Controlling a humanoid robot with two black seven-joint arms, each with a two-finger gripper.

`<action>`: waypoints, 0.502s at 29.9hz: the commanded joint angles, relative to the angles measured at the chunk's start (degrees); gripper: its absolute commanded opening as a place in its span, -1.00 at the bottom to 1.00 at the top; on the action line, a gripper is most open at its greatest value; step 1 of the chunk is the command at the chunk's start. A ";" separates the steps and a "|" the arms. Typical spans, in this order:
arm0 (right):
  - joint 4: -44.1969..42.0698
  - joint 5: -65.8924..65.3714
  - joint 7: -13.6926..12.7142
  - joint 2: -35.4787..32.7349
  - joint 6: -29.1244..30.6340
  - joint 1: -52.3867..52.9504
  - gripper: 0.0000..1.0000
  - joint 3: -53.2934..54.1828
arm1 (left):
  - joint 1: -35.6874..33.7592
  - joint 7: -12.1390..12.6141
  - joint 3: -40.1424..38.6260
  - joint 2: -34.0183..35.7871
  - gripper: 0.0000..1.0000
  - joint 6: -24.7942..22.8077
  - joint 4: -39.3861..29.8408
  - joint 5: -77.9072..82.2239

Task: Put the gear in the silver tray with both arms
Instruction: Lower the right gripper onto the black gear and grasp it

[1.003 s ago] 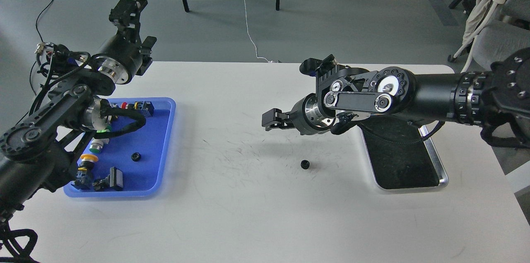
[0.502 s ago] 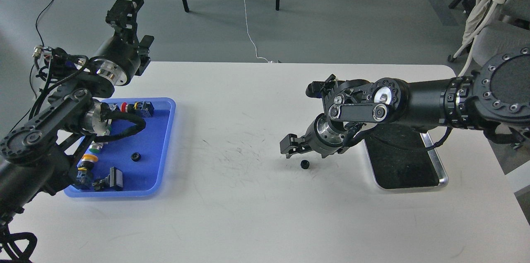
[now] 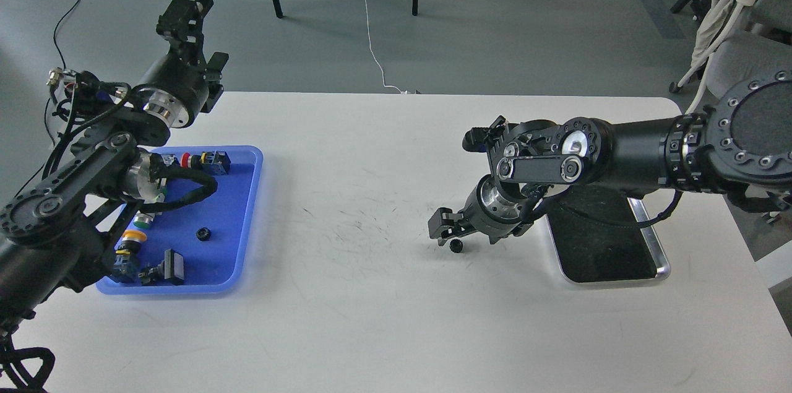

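A small black gear (image 3: 456,246) lies on the white table, left of the silver tray (image 3: 659,255). The tray has a dark bottom and is partly covered by my right arm. My right gripper (image 3: 447,231) is low over the table, just above and left of the gear, jaws open and pointing left and down; I cannot tell whether it touches the gear. My left gripper (image 3: 184,14) is raised above the table's far left corner, holding nothing; its fingers cannot be told apart. A second small black gear (image 3: 202,233) lies in the blue tray (image 3: 247,220).
The blue plastic tray at the left holds several push buttons and switches, partly hidden by my left arm. Scuff marks cover the table's middle. Chair and table legs and cables are on the floor beyond the far edge.
My right gripper has moved down and to the right, from well above the table to just over the gear. The left gripper has shifted slightly left. The gear has not moved.
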 commanded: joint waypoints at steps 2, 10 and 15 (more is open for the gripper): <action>-0.63 0.12 0.00 0.00 -0.07 -0.51 0.75 -0.07 | -0.09 0.00 -0.03 -0.04 0.95 0.05 0.03 0.00; -1.94 0.55 0.09 0.00 -0.16 -1.48 0.62 0.11 | -0.09 0.00 -0.03 -0.22 0.95 0.13 0.03 0.00; -3.62 2.49 0.18 0.00 -0.33 -2.36 0.60 0.64 | -0.18 0.00 -0.03 -0.22 0.95 0.13 0.03 0.00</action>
